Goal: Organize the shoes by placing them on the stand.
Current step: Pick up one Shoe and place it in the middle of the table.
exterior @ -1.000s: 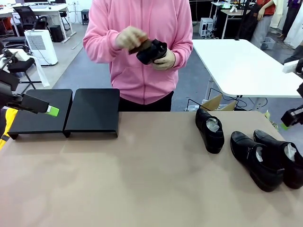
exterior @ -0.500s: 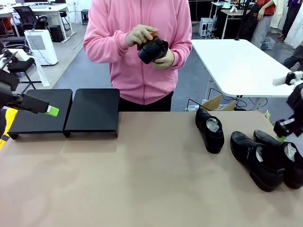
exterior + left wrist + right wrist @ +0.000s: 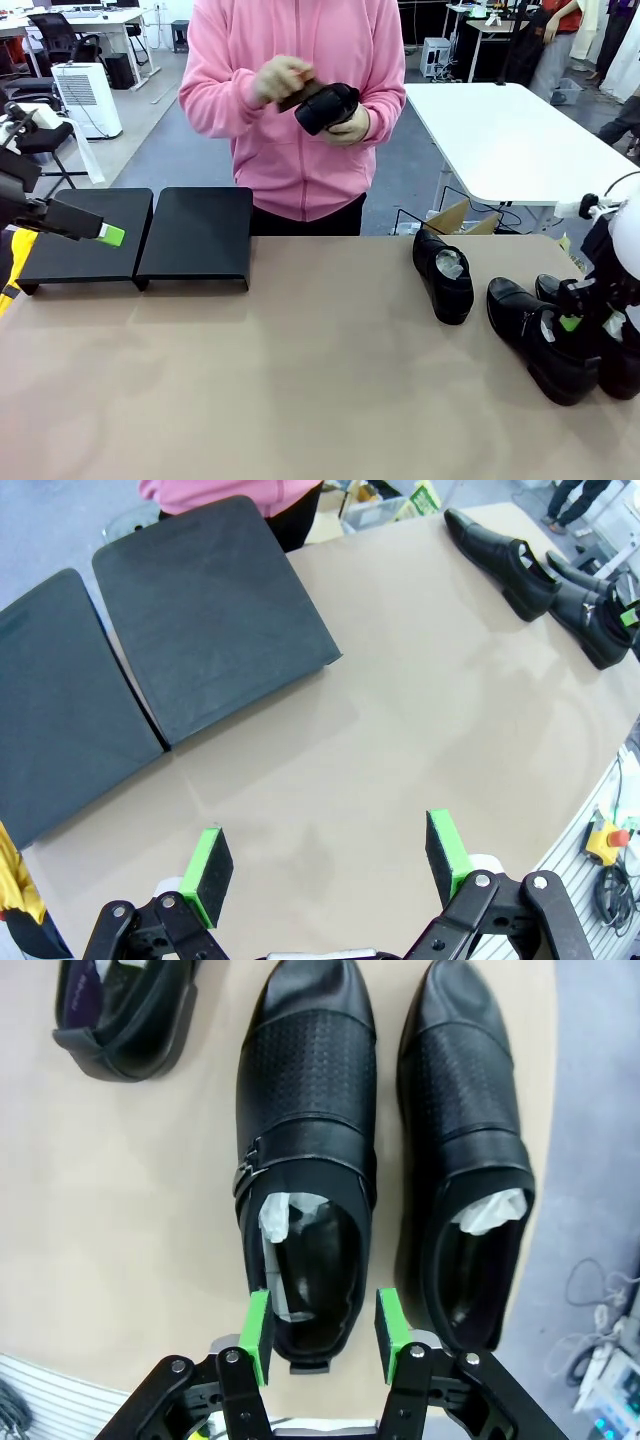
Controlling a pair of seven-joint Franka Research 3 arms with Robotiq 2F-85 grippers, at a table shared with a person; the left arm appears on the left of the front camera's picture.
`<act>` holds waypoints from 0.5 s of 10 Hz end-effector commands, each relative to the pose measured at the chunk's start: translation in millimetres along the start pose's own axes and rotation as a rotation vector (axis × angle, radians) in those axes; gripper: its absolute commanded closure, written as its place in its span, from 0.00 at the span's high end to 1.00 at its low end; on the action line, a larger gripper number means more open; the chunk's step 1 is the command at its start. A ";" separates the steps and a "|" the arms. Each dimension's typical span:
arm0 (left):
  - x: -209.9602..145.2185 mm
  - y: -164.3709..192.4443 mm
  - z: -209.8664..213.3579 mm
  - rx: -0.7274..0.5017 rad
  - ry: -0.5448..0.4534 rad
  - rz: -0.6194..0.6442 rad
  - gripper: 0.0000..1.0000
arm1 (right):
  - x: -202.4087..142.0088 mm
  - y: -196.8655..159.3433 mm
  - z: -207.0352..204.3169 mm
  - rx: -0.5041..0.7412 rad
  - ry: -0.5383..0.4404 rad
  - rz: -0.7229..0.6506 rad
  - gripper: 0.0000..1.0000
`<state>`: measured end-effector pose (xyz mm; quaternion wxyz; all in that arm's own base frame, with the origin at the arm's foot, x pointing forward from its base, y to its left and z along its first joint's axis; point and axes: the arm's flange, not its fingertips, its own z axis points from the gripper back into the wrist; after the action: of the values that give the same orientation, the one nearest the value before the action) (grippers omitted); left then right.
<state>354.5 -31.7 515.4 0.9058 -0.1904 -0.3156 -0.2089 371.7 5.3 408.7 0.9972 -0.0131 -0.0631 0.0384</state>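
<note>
Right end effector (image 3: 322,1325) half-open astride middle shoe (image 3: 310,1090), second shoe (image 3: 465,1110) just beside; left end effector (image 3: 325,845) gaping, empty.

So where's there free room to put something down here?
Both panels of the stand are bare, and so is the tabletop between it and the shoes. Crowded: the right end, three shoes close together, right gripper over one.

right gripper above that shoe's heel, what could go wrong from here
The right gripper hangs over the heel of the middle shoe, jaws hardly wider than the heel, so a pad may land on the rim. The neighbouring shoe lies close beside it and could get nudged. The paper stuffing might get pinched too.
</note>
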 end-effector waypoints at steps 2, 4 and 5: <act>-0.3 1.9 1.4 -0.010 0.000 -0.012 1.00 | -123.4 -1.0 -78.2 0.057 -0.018 0.005 0.55; -0.3 1.9 1.4 -0.010 0.000 -0.012 1.00 | -124.0 -4.1 -86.4 0.051 -0.006 -0.005 0.55; -0.3 1.9 1.4 -0.010 0.000 -0.012 1.00 | -127.6 -4.0 -91.7 0.049 0.006 -0.001 0.55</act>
<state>354.5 -31.7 515.3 0.9058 -0.1904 -0.3156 -0.2089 383.2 -9.9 375.8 0.9987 0.0066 -0.0421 0.0292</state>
